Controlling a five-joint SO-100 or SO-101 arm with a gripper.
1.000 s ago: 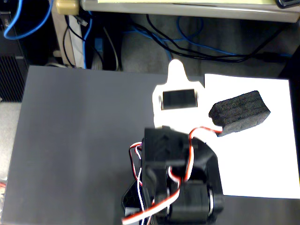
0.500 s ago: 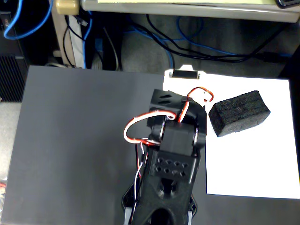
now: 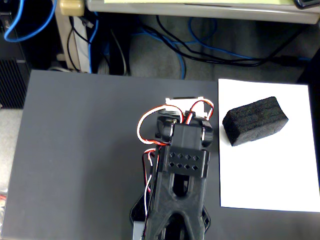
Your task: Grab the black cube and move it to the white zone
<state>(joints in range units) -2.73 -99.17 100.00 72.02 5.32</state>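
The black cube (image 3: 255, 120), a rough dark foam block, lies on the white zone (image 3: 265, 170), a sheet of paper on the right of the table, in the sheet's upper part. Nothing touches the block. My black arm (image 3: 182, 165) stretches up from the bottom edge in the middle of the fixed view, just left of the paper's edge. Its far end (image 3: 186, 107) with a white servo sits level with the block, a short way to its left. The arm's own links cover the gripper, so its fingers cannot be made out.
The dark grey table (image 3: 85, 150) spreads to the left of the arm. Red, white and black wires (image 3: 145, 125) loop off the arm's left side. Behind the table's far edge lie blue and black cables (image 3: 200, 47) on the floor.
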